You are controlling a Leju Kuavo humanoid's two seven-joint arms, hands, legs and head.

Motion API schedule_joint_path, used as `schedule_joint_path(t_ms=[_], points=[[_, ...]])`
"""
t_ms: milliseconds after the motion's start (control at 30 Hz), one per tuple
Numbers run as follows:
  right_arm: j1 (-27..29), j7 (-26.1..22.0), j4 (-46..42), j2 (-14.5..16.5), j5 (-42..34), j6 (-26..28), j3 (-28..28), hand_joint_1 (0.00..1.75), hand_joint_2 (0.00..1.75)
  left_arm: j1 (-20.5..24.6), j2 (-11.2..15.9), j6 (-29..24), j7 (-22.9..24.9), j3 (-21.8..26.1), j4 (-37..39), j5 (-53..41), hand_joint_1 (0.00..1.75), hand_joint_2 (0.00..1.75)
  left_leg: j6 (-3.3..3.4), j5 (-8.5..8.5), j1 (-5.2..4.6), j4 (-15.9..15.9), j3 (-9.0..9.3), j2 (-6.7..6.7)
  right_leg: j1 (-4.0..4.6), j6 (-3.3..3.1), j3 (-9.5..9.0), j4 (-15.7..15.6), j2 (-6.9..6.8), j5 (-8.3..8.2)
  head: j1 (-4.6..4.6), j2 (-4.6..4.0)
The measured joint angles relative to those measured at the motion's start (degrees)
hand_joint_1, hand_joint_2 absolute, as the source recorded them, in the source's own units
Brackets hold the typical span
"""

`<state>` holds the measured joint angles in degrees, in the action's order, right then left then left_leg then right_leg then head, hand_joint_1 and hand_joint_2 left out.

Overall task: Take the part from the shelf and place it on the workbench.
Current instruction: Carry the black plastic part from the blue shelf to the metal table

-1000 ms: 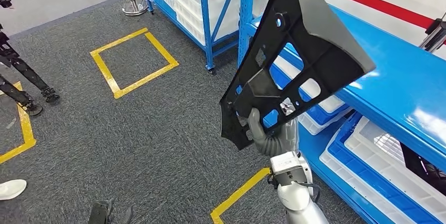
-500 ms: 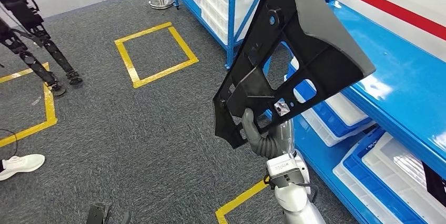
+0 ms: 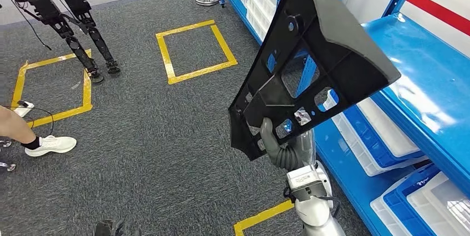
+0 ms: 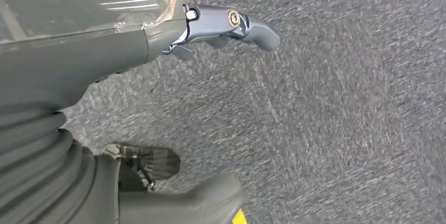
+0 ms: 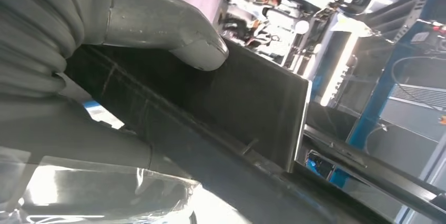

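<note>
Part: large black ribbed plastic panel with cut-outs (image 3: 310,59), raised high, tilted, blocking the near shelf view
Right hand (image 3: 272,146): grasps its lower edge
Left hand (image 4: 231,24): released, fingers apart above grey carpet (image 3: 155,136)
Right: blue steel shelving (image 3: 427,92), white crates (image 3: 382,131)
Far left: yellow floor squares (image 3: 194,50), person's white shoe (image 3: 52,145)

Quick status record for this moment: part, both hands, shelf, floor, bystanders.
part: large black plastic panel with cut-outs, held up and tilted, off the shelf
right hand: right hand grips the panel's lower end
left hand: left hand holds nothing, hanging over grey carpet
shelf: blue rack on the robot's right, white bins in blue trays on lower levels
floor markings: yellow tape square ahead
bystanders: a person's leg and white shoe at left; dark legs of another robot beyond
workbench: cannot tell where
</note>
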<state>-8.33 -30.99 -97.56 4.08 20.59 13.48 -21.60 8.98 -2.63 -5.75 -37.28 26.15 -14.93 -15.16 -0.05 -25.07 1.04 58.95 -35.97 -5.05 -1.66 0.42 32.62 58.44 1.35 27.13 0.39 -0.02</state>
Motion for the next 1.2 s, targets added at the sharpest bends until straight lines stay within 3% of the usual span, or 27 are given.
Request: schedule_joint_path(t_ms=[67, 133, 167, 200, 233, 300, 367, 467, 533, 600, 667, 700, 733, 800, 833, 900, 933, 967, 1033, 1100, 1167, 1200], points=[[-0.1, -0.1, -0.1, 0.2, 0.0, -0.2, 0.1, 1.75, 1.75, 0.1, 0.0, 0.0, -0.5, 0.1, 0.0, 0.1, 0.0, 1.75, -0.37, -2.92, 0.05, 5.3, -2.55, 3.08, 0.13, -0.7, -0.07, -0.1, -1.16, -0.01, -0.35, 0.0], [0.0, -0.2, -0.1, 0.2, 0.0, -0.3, 0.2, 1.75, 1.75, 0.2, 0.0, 0.0, -0.9, 0.2, 0.0, 0.0, 0.0, 1.75, -0.65, -5.93, 0.13, 12.5, -6.16, 4.42, 0.47, -1.17, -0.08, -0.1, -2.5, 0.15, -0.51, 0.0], [0.1, -0.2, -0.1, 0.2, 0.0, -0.3, 0.2, 1.75, 1.75, 0.1, -0.1, 0.0, -1.1, 0.3, 0.0, 0.0, 0.0, 1.75, -0.72, -6.33, 0.16, 14.5, -7.25, 4.65, 0.58, -1.28, -0.09, -0.1, -3.16, 0.24, -0.52, 0.0], [0.2, -0.3, -0.1, 0.2, 0.0, -0.3, 0.2, 1.75, 1.75, 0.0, -0.1, -0.1, -1.3, 0.4, 0.0, -0.1, 0.0, 1.75, -0.73, -5.67, 0.17, 14.4, -7.3, 4.87, 0.65, -1.37, -0.13, -0.1, -3.78, 0.32, -0.53, 0.0], [0.3, -0.5, -0.1, 0.2, 0.0, -0.3, 0.2, 1.75, 1.75, 0.0, -0.1, -0.2, -1.5, 0.4, 0.0, -0.2, 0.0, 1.75, -0.64, -4.2, 0.16, 12.3, -6.26, 5.24, 0.69, -1.38, -0.2, -0.1, -4.35, 0.42, -0.53, 0.0], [0.5, -0.7, -0.1, 0.2, 0.0, -0.3, 0.2, 1.75, 1.75, 0.1, -0.1, -0.3, -1.8, 0.5, -0.1, -0.5, 0.0, 1.75, -0.24, -0.94, -0.14, 4.9, -2.32, 7.44, 0.99, -1.18, -0.42, 0.0, -5.35, 0.71, -0.55, 0.0], [0.6, -1.0, -0.1, 0.2, 0.0, -0.2, 0.2, 1.75, 1.75, 0.3, -0.1, -0.4, -2.0, 0.5, -0.1, -0.7, 0.0, 1.75, 0.32, 0.18, -0.64, 0.4, 0.01, 9.06, 1.44, -0.74, -0.6, 0.0, -6.29, 1.03, -0.44, 0.01], [0.8, -1.1, -0.2, 0.1, 0.0, -0.1, 0.3, 1.75, 1.75, 0.4, 0.0, -0.7, -2.1, 0.5, -0.1, -1.0, 0.0, 1.75, 1.29, 0.18, -0.94, -0.5, 0.26, 7.63, 1.57, 0.06, -0.86, 0.0, -7.44, 1.47, -0.24, 0.0], [0.9, -1.1, -0.3, 0.1, 0.0, 0.1, 0.3, 1.75, 1.75, 0.6, 0.1, -0.9, -2.1, 0.5, -0.1, -1.4, 0.0, 1.75, 2.03, 0.59, -0.67, -1.2, 0.8, 6.36, 1.5, 0.34, -0.03, 2.4, -5.51, 2.86, -0.12, 0.0], [1.2, -1.1, -0.4, 0.0, 0.0, 0.3, 0.3, 1.75, 1.75, 1.0, 0.0, -1.0, -1.9, 0.5, -0.1, -1.7, 0.0, 1.75, 2.52, 0.78, -0.49, -1.5, 1.04, 4.97, 1.24, 0.04, 3.1, 8.9, -2.78, 5.67, 0.15, 0.0], [2.0, -1.2, -0.4, -0.3, 0.2, 0.5, 0.3, 1.75, 1.75, 1.1, 0.0, -1.0, -1.8, 0.5, -0.1, -2.0, 0.0, 1.75, 2.69, 0.77, -0.49, -1.4, 1.03, 3.36, 1.06, 0.02, 6.46, 14.9, -1.93, 7.5, 0.3, 0.0], [2.4, -1.2, -0.4, -0.3, 0.3, 0.8, 0.3, 1.75, 1.75, 1.0, 0.0, -1.0, -1.7, 0.5, -0.1, -2.2, 0.0, 1.75, 2.68, 0.75, -0.48, -1.4, 1.04, 2.53, 0.99, 0.32, 6.99, 15.5, -1.81, 7.22, 0.31, 0.0], [2.7, -1.4, -0.4, -0.4, 0.5, 1.0, 0.3, 1.75, 1.75, 0.9, 0.0, -1.0, -1.7, 0.5, -0.1, -2.3, 0.0, 1.75, 2.62, 0.73, -0.47, -1.4, 1.07, 1.69, 0.88, 0.8, 6.37, 13.7, -1.61, 6.02, 0.33, 0.0], [3.2, -1.8, -0.4, -0.4, 0.8, 1.4, 0.3, 1.75, 1.75, 0.9, 0.1, -0.9, -1.6, 0.5, -0.1, -2.4, 0.0, 1.75, 2.28, 0.61, -0.51, -1.1, 1.04, 0.12, 0.38, 1.75, 3.2, 6.2, 0.04, 2.67, 0.38, 0.0], [3.4, -1.9, -0.4, -0.4, 0.9, 1.6, 0.3, 1.75, 1.75, 0.9, 0.2, -0.9, -1.6, 0.5, -0.1, -2.4, 0.0, 1.75, 1.97, 0.48, -0.61, -0.9, 0.93, -0.57, 0.15, 1.84, 1.75, 3.1, 0.84, 1.39, 0.37, 0.0], [3.8, -2.1, -0.4, -0.3, 1.0, 1.8, 0.2, 1.75, 1.75, 0.8, 0.4, -0.9, -1.6, 0.5, -0.1, -2.4, 0.0, 1.75, 1.27, 0.38, -0.66, -0.7, 0.58, -1.51, 0.11, 1.33, 0.68, 0.7, 1.5, 0.55, 0.3, 0.0], [3.9, -2.2, -0.4, -0.3, 1.0, 1.9, 0.2, 1.75, 1.75, 0.6, 0.5, -0.9, -1.6, 0.5, -0.1, -2.4, 0.0, 1.75, 0.94, 0.39, -0.53, -0.7, 0.43, -1.91, 0.23, 0.88, 0.51, 0.7, 1.01, 0.42, 0.27, 0.0], [4.0, -2.2, -0.4, -0.3, 1.0, 1.9, 0.2, 1.75, 1.75, 0.5, 0.7, -0.9, -1.6, 0.5, -0.1, -2.4, 0.0, 1.75, 0.67, 0.36, -0.33, -0.6, 0.33, -1.96, 0.23, 0.52, 0.43, 0.6, 0.59, 0.34, 0.26, 0.0], [4.0, -2.2, -0.4, -0.1, 1.0, 2.0, 0.2, 1.75, 1.75, 0.3, 0.8, -0.8, -1.6, 0.5, -0.1, -2.4, 0.0, 1.75, 0.13, -0.87, -0.23, 1.2, -0.47, 0.12, 0.12, -0.29, 0.18, 0.4, -0.36, 0.23, 0.03, 0.0], [4.1, -2.2, -0.4, 0.1, 1.0, 2.0, 0.2, 1.75, 1.75, 0.4, 0.9, -0.9, -1.6, 0.5, -0.1, -2.4, 0.0, 1.75, -0.31, -4.03, -0.27, 7.2, -3.26, 3.3, 0.28, -0.97, 0.04, 0.4, -1.44, 0.35, -0.35, 0.0], [4.2, -2.2, -0.3, 0.1, 1.0, 2.0, 0.2, 1.75, 1.75, 0.5, 1.0, -0.8, -1.6, 0.5, -0.1, -2.5, 0.0, 1.75, -0.6, -6.59, -0.13, 13.9, -6.77, 4.53, 0.58, -1.36, 0.01, 0.4, -2.72, 0.55, -0.46, 0.0], [4.2, -2.2, -0.2, 0.1, 1.0, 2.0, 0.2, 1.75, 1.75, 0.4, 1.0, -0.8, -1.6, 0.5, -0.1, -2.5, 0.0, 1.75, -0.67, -6.53, -0.06, 15.1, -7.5, 4.75, 0.68, -1.47, -0.03, 0.4, -3.36, 0.65, -0.46, 0.0]])
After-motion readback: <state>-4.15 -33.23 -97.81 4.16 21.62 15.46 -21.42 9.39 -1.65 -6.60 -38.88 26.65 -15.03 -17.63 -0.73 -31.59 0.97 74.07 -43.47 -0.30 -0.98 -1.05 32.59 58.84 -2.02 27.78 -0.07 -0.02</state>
